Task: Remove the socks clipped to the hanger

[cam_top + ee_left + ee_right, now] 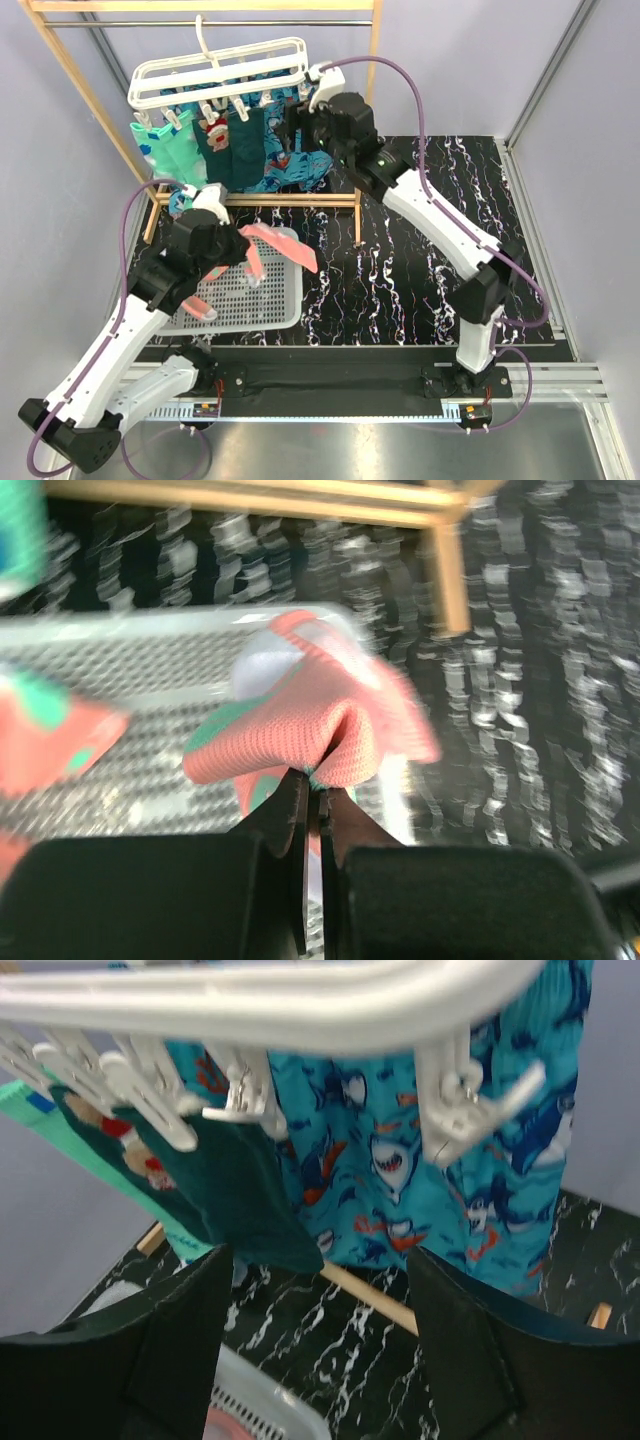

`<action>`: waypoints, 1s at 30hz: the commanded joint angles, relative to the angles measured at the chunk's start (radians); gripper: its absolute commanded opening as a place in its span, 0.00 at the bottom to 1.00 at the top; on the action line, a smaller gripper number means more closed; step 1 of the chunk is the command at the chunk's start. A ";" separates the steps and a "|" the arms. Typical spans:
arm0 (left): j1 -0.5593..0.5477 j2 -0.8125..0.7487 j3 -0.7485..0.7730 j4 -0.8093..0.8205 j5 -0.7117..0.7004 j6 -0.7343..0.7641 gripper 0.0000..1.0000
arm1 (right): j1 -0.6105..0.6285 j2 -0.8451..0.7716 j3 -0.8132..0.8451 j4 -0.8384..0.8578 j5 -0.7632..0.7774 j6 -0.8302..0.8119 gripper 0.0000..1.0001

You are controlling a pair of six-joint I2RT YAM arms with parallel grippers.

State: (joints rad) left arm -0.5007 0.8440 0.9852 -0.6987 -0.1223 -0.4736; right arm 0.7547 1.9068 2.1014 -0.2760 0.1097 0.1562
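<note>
The white slatted hanger point(222, 70) hangs by its hook from the rack's rail; its frame also shows in the right wrist view point(270, 1000). Mint green socks point(165, 148) and dark teal socks point(237, 150) hang from its clips. In the right wrist view a dark teal sock point(240, 1195) hangs from a clip. My right gripper point(320, 1290) is open, just below and beside the hanger's right end point(300, 120). My left gripper point(318, 790) is shut on a pink sock with mint patches point(310, 725), held over the basket point(275, 245).
A white mesh basket point(270, 305) sits at the front left with another pink sock point(198, 308) in it. A wooden rack frame point(290, 198) holds a large blue shark-patterned cloth point(450, 1140) behind the socks. The table top is black marble.
</note>
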 commanded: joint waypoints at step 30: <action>0.157 0.021 -0.089 0.135 0.065 -0.171 0.86 | 0.009 -0.315 -0.660 0.434 -0.266 0.025 0.98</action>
State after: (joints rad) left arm -0.4061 0.8742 0.9314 -0.7803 -0.2573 -0.7143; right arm 0.7559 1.5173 1.3647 0.0650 -0.0654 0.2268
